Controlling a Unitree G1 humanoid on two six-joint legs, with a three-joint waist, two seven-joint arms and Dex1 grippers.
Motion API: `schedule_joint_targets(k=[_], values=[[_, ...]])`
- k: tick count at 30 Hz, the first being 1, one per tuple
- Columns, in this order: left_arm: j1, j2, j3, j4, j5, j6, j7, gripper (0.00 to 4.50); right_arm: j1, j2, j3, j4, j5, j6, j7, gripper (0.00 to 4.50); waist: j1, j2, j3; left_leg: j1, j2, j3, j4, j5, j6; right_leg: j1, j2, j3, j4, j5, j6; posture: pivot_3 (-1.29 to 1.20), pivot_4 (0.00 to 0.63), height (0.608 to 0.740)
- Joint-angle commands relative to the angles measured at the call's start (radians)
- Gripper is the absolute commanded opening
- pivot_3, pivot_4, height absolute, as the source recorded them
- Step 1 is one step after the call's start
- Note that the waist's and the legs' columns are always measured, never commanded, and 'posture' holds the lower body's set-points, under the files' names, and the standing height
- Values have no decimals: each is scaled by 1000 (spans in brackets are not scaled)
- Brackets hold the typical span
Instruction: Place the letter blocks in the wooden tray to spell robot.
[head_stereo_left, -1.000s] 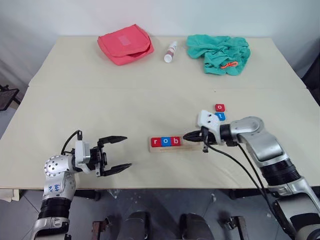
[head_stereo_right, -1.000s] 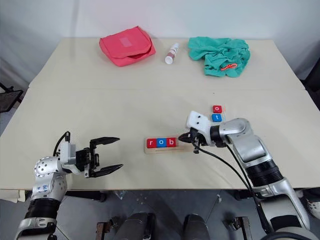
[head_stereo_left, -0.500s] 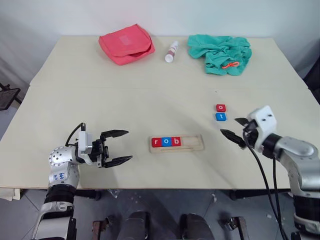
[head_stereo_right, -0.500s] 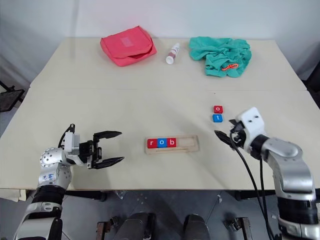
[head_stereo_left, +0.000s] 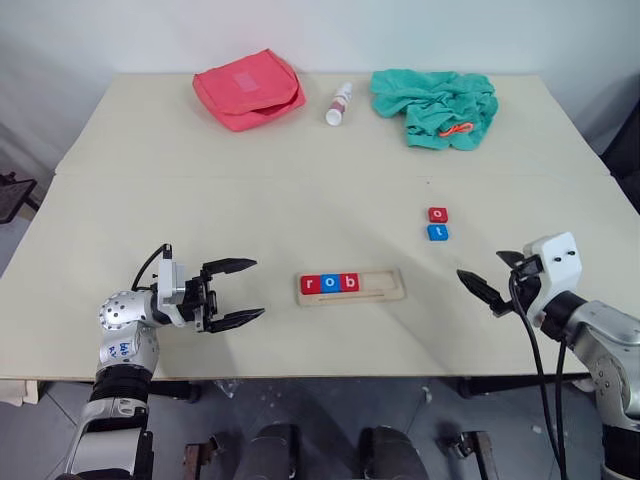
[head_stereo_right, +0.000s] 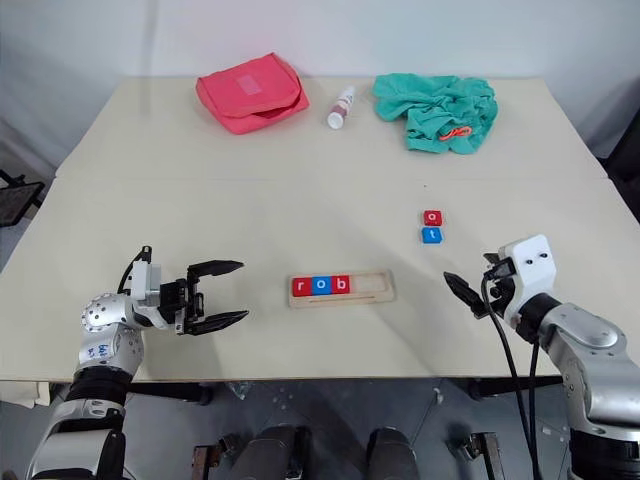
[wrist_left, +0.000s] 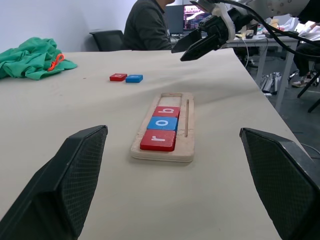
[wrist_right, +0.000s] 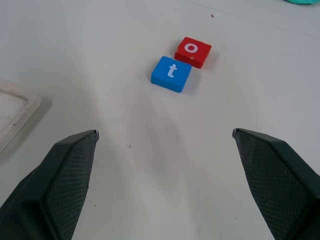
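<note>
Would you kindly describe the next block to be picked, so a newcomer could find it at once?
Start at the long pale wooden tray near the table's front edge, holding r, o, b. Beyond its empty end, two small square blocks lie together; take the red block with a white o, farther than the blue t block.

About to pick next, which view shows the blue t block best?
The right wrist view: the blue t block lies ahead between the open jaws, letter readable, touching the red o block. Both eye views show it small; the left wrist view shows it far and edge-on.

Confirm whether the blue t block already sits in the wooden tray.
No: the blue t block lies on the table beside the red o block, apart from the wooden tray, which holds only r, o, b.
</note>
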Motion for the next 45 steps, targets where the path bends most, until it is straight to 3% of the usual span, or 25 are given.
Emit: schedule_joint_targets(k=[1,16,29,37,45], values=[[12,19,9,-23,-15,-8,-65,4500,-12,-14,-18,-28,22,-3,-12,4484,1,0,0,0,0,0,0,0,0,0,0,0,0,0,0,0,150,740],[100,18,15,-154,-36,8,-27,4500,-278,22,114,148,15,25,-72,4484,-1,0,0,0,0,0,0,0,0,-1,0,1,0,0,0,0,150,740],[132,20,29,-186,-34,18,-9,4500,-271,23,114,119,17,45,-95,4484,-2,0,0,0,0,-1,0,0,0,0,0,1,0,0,0,0,150,740],[94,-1,17,-151,-24,6,-17,4500,-470,63,189,346,-56,79,-191,4484,-6,0,0,0,0,0,0,0,0,-1,0,1,1,0,0,0,150,740],[102,-12,19,-152,-22,-11,-11,4500,-679,85,259,681,-148,-20,-197,4484,-8,0,0,0,0,-1,-1,0,0,-2,0,0,1,0,0,0,150,740]])
